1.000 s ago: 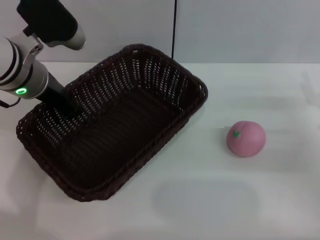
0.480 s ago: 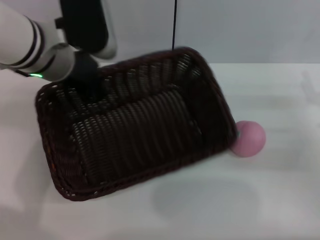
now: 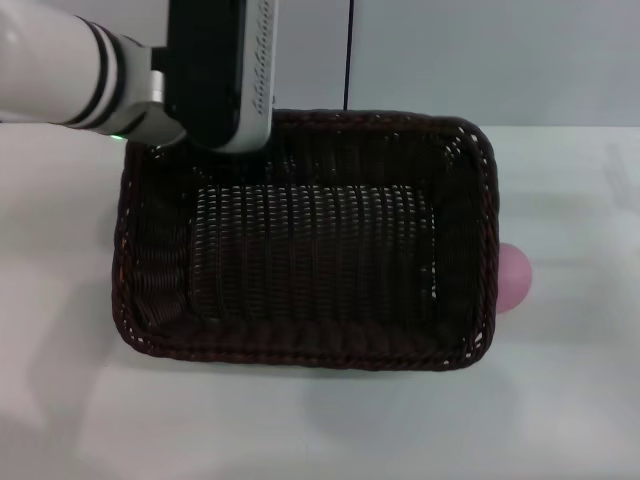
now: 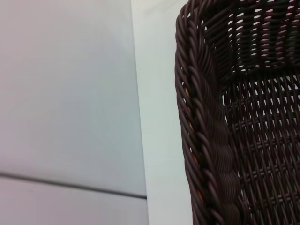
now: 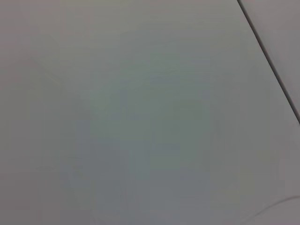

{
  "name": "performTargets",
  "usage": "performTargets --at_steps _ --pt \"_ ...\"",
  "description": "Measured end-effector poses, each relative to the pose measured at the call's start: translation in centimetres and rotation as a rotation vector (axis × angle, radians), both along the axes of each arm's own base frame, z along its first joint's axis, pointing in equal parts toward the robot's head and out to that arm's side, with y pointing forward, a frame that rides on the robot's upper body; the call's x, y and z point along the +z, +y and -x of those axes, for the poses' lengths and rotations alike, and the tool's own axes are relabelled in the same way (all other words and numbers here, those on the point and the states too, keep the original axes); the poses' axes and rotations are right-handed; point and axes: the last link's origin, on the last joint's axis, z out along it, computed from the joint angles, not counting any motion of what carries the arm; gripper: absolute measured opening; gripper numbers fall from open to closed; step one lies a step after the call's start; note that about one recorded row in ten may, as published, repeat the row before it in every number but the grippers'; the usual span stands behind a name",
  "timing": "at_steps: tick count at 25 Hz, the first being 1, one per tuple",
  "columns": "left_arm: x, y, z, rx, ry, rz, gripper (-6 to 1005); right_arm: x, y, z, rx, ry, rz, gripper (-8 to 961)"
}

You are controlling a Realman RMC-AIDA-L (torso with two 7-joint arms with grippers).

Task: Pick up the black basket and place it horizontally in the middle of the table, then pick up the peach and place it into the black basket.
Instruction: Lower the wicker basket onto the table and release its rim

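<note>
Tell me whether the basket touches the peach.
Cannot tell. In the head view the basket rim overlaps the peach, hiding any contact or gap.

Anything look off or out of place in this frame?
Yes: the black basket, under the left gripper, overlaps the peach in the head view; only a pink sliver shows past its right rim.

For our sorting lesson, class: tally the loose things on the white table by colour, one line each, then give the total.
Black: 1, the black basket, with the left gripper at its far rim.
Pink: 1, the peach, partly hidden behind the basket's right end.
Total: 2
</note>
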Motion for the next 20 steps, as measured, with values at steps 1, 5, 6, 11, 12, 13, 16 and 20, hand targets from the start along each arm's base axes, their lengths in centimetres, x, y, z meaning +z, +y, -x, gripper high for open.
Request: performTargets --at_steps 1,5,6,11,12,13,16,20 --pt "-0.2 0.0 -0.1 -0.012 0.003 -0.001 289 0.0 0.0 0.0 -0.001 0.0 0.0 642" --pt "-0.7 0.1 0.0 -0.025 0.009 -0.002 281 -0.1 0.0 -0.1 -0.006 0.001 0.002 641" --pt "-0.8 0.1 0.1 -0.02 0.005 -0.007 281 -0.1 0.0 -0.1 -0.008 0.001 0.004 641" --pt "-0.6 0.1 0.9 0.007 -0.038 -0.038 281 -0.1 0.2 -0.1 -0.01 0.001 0.008 641" --pt "-0.6 0.0 1.0 0.01 -0.041 -0.038 281 -0.1 0.3 0.0 -0.01 0.001 0.009 641" --pt "-0.5 0.0 1.1 0.014 -0.043 -0.039 281 -0.1 0.3 0.0 -0.01 0.001 0.009 641" --pt "-0.4 0.0 1.3 0.032 -0.047 -0.041 282 -0.1 0.5 0.1 -0.008 0.001 0.008 641" --pt "-0.4 -0.1 1.7 0.055 -0.034 -0.036 282 -0.1 0.5 0.1 -0.005 0.001 0.007 642"
